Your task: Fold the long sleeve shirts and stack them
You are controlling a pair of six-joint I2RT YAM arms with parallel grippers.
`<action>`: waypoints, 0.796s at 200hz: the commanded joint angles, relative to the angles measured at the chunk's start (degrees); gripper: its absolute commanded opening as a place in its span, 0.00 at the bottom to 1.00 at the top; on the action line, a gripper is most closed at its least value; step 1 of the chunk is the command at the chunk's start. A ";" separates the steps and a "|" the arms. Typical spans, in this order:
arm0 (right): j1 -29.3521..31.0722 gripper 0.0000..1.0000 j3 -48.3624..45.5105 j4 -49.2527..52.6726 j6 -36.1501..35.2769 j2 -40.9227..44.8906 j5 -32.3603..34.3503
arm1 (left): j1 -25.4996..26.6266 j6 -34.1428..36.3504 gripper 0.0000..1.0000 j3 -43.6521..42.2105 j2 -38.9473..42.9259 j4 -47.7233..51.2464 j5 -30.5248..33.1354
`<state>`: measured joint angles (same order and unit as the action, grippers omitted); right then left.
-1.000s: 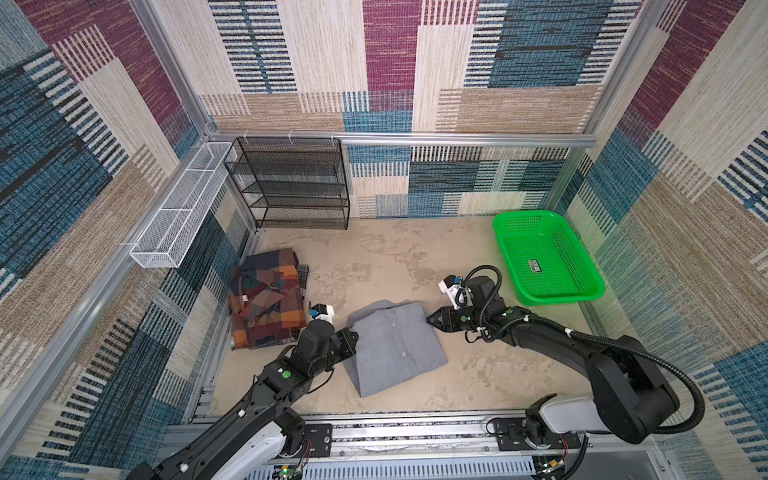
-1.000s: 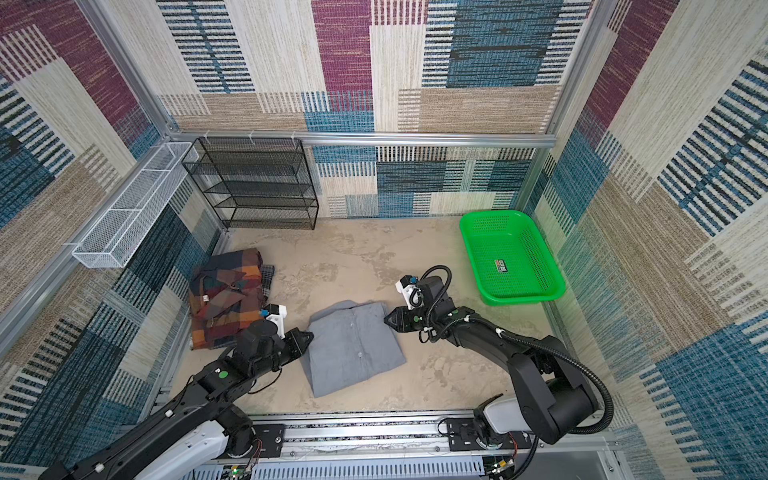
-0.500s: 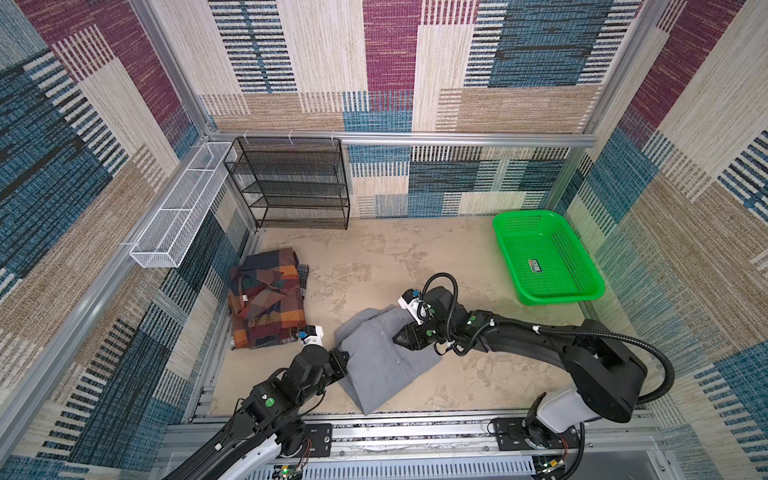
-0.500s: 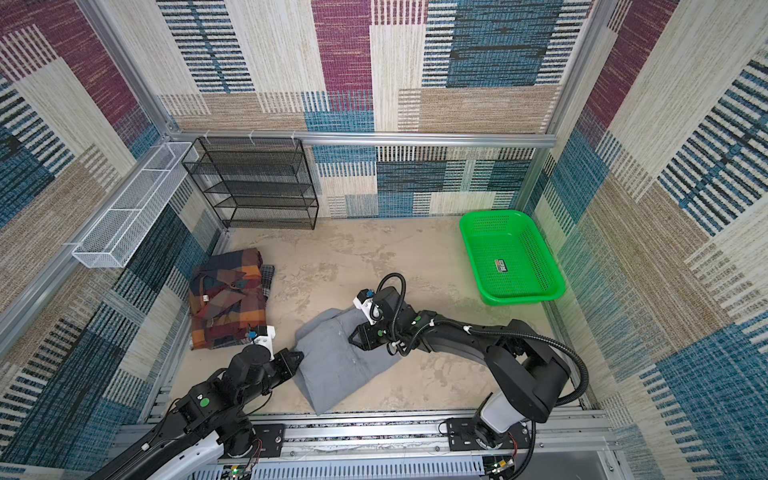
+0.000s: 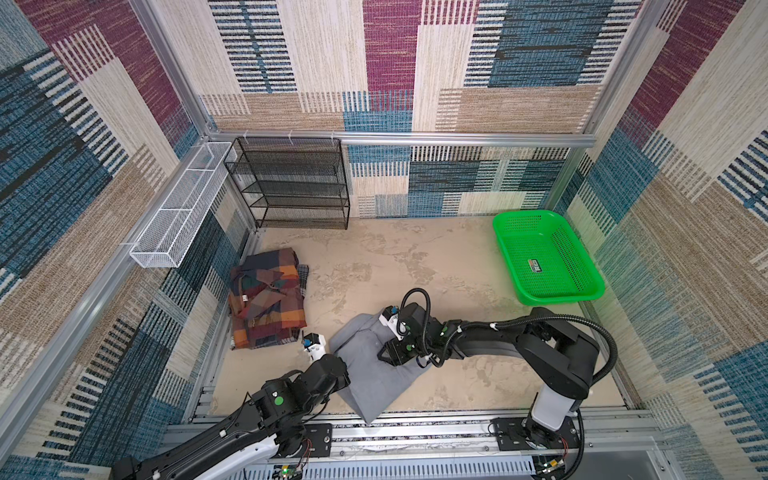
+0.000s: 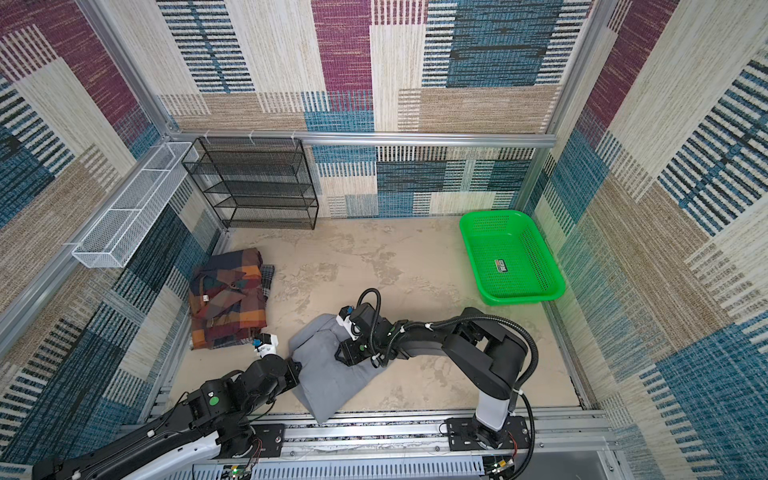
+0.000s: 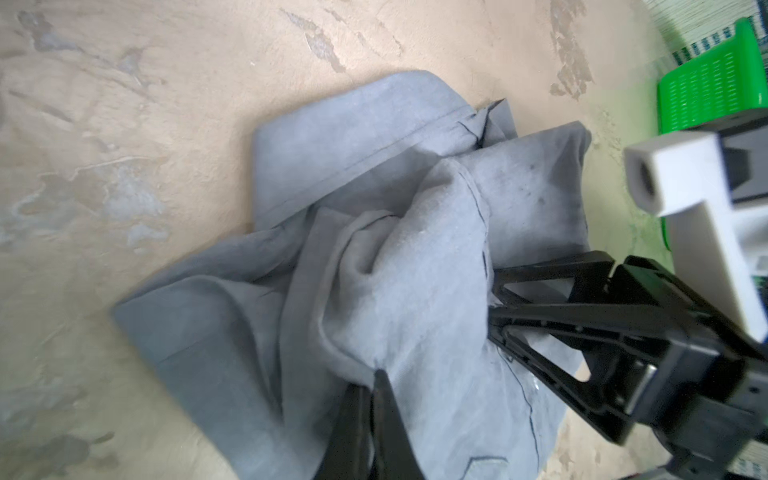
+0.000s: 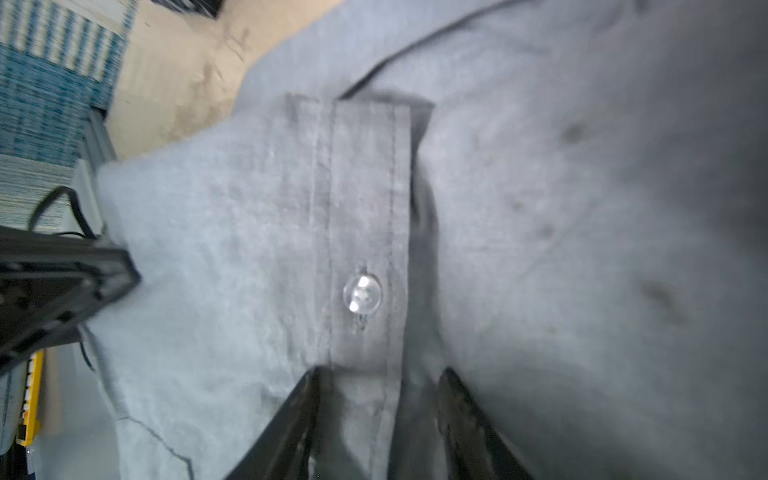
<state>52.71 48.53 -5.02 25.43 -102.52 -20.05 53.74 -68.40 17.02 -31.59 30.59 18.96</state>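
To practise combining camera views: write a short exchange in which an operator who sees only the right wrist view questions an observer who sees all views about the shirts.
Operator: Is anything else holding on?
Observer: Yes, the left gripper is shut on a bunched fold of the gray shirt.
Operator: What lies out of my sight?
Observer: The plaid shirt lies folded at the left side of the table, apart from the gray one.

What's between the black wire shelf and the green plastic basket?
Nothing: only bare tan tabletop lies between the black wire shelf and the green plastic basket, in both top views.
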 commanded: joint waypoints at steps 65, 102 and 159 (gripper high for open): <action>-13.13 0.49 -1.87 3.19 -7.93 -4.04 8.97 | -0.69 8.70 0.04 4.88 -14.14 -16.59 3.28; -19.29 0.50 -1.94 3.38 -9.83 -0.13 9.65 | -4.77 12.94 0.32 6.88 -18.43 -17.87 -0.14; -15.86 0.59 -1.20 6.86 -10.29 9.18 10.48 | -6.16 11.69 0.51 1.88 -11.66 -14.78 -1.06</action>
<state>34.44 46.35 -3.44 16.47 -96.99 -12.95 48.18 -58.17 19.59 -44.73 14.41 18.09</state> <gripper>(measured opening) 0.566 0.510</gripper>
